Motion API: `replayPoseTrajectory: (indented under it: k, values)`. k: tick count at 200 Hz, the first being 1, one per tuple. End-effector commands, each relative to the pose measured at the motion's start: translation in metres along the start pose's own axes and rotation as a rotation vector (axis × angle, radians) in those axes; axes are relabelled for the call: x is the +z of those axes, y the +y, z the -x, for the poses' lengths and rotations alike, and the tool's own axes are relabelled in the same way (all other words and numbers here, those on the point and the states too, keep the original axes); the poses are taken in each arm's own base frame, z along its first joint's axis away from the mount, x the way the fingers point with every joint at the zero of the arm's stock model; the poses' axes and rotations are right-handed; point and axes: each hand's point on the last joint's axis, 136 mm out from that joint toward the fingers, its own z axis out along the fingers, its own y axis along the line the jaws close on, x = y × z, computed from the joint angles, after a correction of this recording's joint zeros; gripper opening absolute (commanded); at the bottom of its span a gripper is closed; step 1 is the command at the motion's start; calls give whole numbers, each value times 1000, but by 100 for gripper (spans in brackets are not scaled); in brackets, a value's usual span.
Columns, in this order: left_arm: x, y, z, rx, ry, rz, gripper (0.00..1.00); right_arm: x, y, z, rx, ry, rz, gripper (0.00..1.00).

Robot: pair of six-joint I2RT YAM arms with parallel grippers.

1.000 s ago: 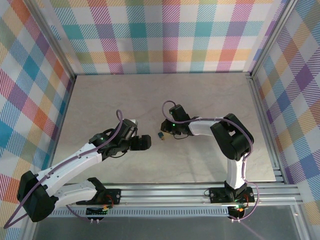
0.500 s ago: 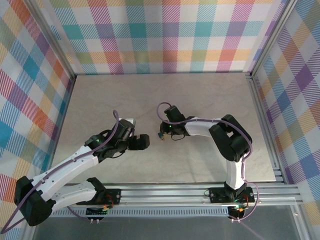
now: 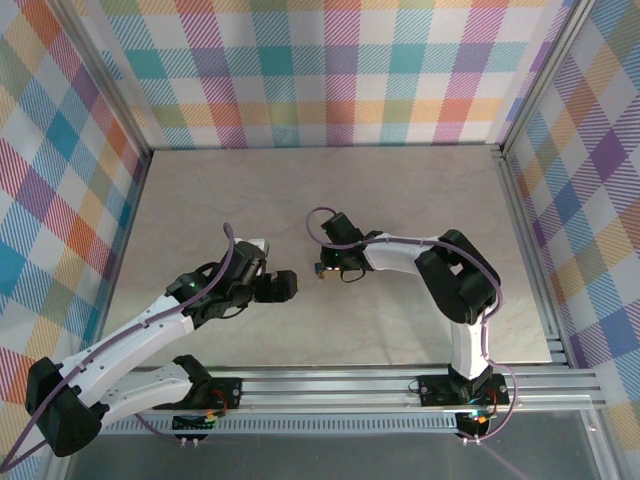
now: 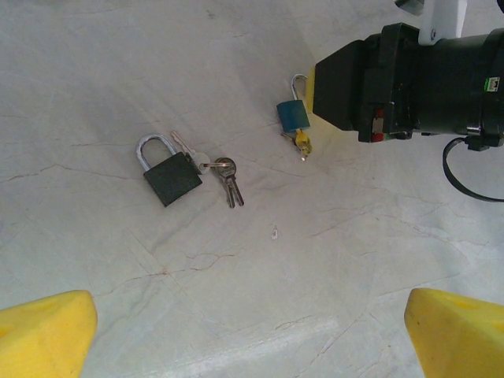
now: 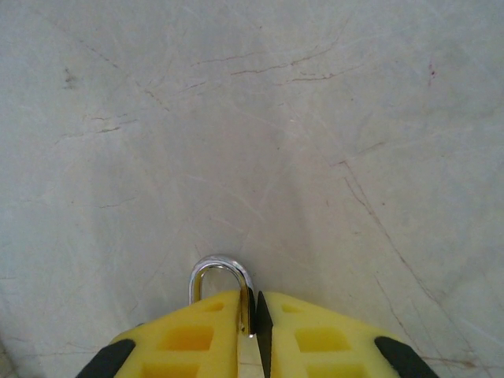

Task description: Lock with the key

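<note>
A: Left side first. How does the left claw [image 4: 250,335] stand?
B: Its fingers are spread wide with nothing between them. It hovers over the bench [image 4: 87,71], looking down on both locks.

A: What lies beneath it?
B: A dark padlock [image 4: 170,178] lies flat, shackle pointing up-left. A key bunch [image 4: 227,177] touches its right side. Neither claw is on them.

A: Further right?
B: The blue padlock [image 4: 291,115] also lies flat, well apart from the dark one. A yellow key [image 4: 302,144] sits at its bottom end. It looks to be in the keyhole, but it is too small to be sure.

A: And the right claw [image 5: 252,305]?
B: It is down at bench level, at the shackle end of the blue padlock. In the wrist view the two yellow fingers are nearly together, with one leg of the shackle [image 5: 219,272] pinched in the gap. That reads as clamped on the shackle.

A: Which step is in hand?
B: Most likely steadying the lock: the right claw pins the blue padlock so the other arm can work the key. Whether the shackle is seated or sprung cannot be told.

A: What does the next move call for?
B: Probably the left claw crosses to the yellow key, closes on its head and turns it. That needs fine alignment, since the key head is small and lies low on the bench. The right claw must also hold firm against the twist. If the shackle is open, it needs pressing home first.
</note>
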Motion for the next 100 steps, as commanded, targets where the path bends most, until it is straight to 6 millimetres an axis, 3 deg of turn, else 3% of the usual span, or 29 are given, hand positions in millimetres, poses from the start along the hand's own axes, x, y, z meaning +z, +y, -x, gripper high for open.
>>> replayPoseTrajectory:
  k: [1,58,80,100]
  values:
    - [0,7,-6,30,6,25,100,20,-45,-65,-30,222,-165,16]
    - [1,7,-8,33,6,24,100,22,-50,-67,-29,221,-190,7]
    - [1,6,-7,31,4,18,100,17,-44,-63,-31,206,-162,0]
    - [1,5,-6,26,1,14,100,6,-32,-52,-42,165,-107,0]
